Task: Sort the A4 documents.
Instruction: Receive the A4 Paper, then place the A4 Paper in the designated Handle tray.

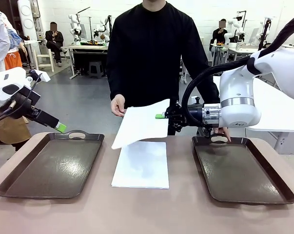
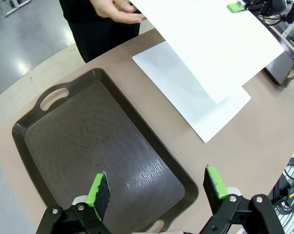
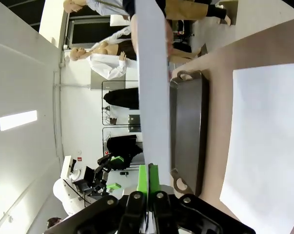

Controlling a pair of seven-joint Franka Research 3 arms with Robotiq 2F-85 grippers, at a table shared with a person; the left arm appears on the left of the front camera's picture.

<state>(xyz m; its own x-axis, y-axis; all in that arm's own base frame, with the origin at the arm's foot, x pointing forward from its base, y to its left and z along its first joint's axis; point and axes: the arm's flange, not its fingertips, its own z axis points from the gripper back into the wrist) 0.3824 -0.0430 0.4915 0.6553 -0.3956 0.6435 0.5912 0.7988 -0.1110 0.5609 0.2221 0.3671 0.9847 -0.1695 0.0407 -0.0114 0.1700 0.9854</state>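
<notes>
A white A4 document [image 1: 139, 123] hangs in the air over the table's middle, pinched at its right edge by my right gripper [image 1: 160, 116], which is shut on it. The person's hand [image 1: 118, 106] is at the sheet's far left corner. In the right wrist view the held sheet [image 3: 152, 87] runs edge-on up from the shut green pads [image 3: 148, 178]. A stack of A4 documents [image 1: 141, 164] lies flat on the table below. My left gripper [image 2: 156, 187] hovers open above the left tray [image 2: 95, 151], holding nothing. It also shows in the front view, left gripper [image 1: 60, 127].
Two dark brown handled trays lie on the table, the left tray [image 1: 25, 178] and the right tray [image 1: 264, 183]. The person's other hand [image 1: 224, 132] rests at the right tray's far handle. The person stands close behind the table's far edge.
</notes>
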